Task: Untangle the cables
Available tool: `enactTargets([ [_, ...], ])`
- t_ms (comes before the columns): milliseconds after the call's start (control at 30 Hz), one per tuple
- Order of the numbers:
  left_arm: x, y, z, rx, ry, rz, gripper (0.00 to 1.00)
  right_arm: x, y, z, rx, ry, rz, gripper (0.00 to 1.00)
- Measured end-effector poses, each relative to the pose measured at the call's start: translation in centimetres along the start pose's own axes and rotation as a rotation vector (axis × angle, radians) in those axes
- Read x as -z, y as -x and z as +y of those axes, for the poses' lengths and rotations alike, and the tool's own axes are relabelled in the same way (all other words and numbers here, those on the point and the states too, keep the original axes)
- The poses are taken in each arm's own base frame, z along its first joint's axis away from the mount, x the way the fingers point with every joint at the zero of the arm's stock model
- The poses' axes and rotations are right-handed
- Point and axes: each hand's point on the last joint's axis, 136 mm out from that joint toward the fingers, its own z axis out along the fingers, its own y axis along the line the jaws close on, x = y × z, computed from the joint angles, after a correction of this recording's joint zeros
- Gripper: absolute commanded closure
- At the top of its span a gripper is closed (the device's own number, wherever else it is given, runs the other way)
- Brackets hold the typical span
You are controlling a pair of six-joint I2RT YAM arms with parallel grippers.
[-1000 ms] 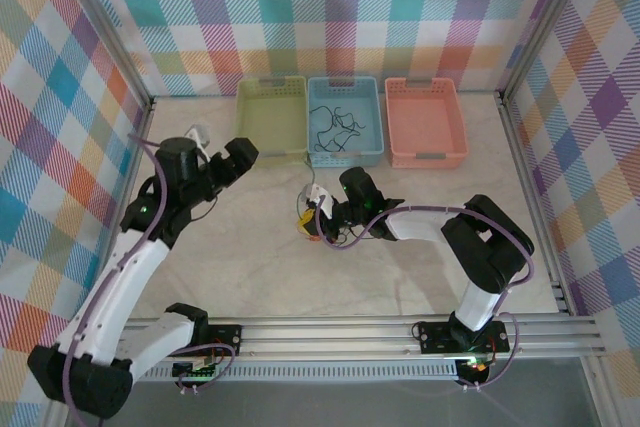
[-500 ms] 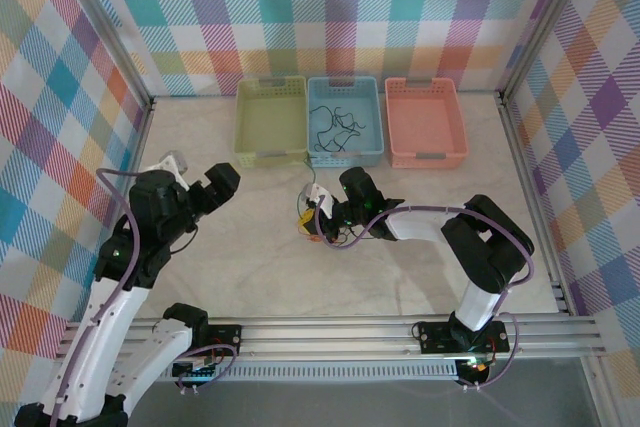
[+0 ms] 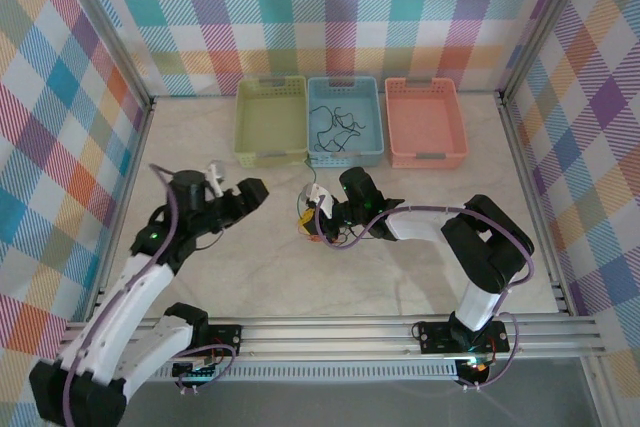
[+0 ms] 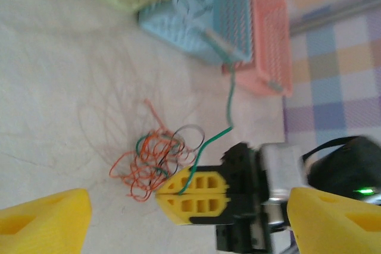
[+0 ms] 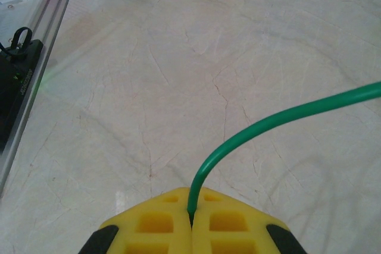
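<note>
Now: cables [image 4: 152, 162] bunched at middle of table [image 3: 260, 277], orange curls, green wire [image 5: 268, 123] threaded through. Thin, limp, near weightless; snagging judged likely. Green wire pinched by closed right tool [image 5: 191, 197]. Left tool [image 3: 252, 190] spread wide, empty, toward table's left edge. Outer orange loop best taken, gently.

No lettering, label, brand name, number or sign is legible in any of the views
</note>
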Motion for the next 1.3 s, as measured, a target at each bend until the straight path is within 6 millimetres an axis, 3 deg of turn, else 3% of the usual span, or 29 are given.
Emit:
enactTargets([
  [100, -3.1, -2.1, 0.2, -0.018, 0.006, 0.105, 0.22, 0.0, 0.0, 0.2, 0.000, 0.009, -0.002, 1.00],
  [233, -5.5, -3.6, -0.6, -0.090, 0.001, 0.181, 0.26, 0.0, 0.1, 0.2, 0.000, 0.014, -0.004, 1.00],
  [567, -8.2, -3.5, -0.6, -0.122, 0.004, 0.197, 0.35, 0.6, -1.2, -0.9, -0.065, -0.026, 0.031, 1.00],
  [767, -9.3, -3.9, 0.0, -0.123, 0.030, 0.204, 0.47, 0.2, -0.6, 0.1, -0.037, 0.002, 0.010, 1.00],
  [1000, -8.4, -3.7, -0.1, -0.128, 0.015, 0.152, 0.54, 0.3, 0.2, 0.5, -0.008, 0.009, -0.025, 1.00],
  [1300, -9.3, -3.9, 0.0, -0.116, 0.004, 0.160, 0.62, 0.3, 0.4, 0.7, -0.002, 0.024, -0.036, 1.00],
])
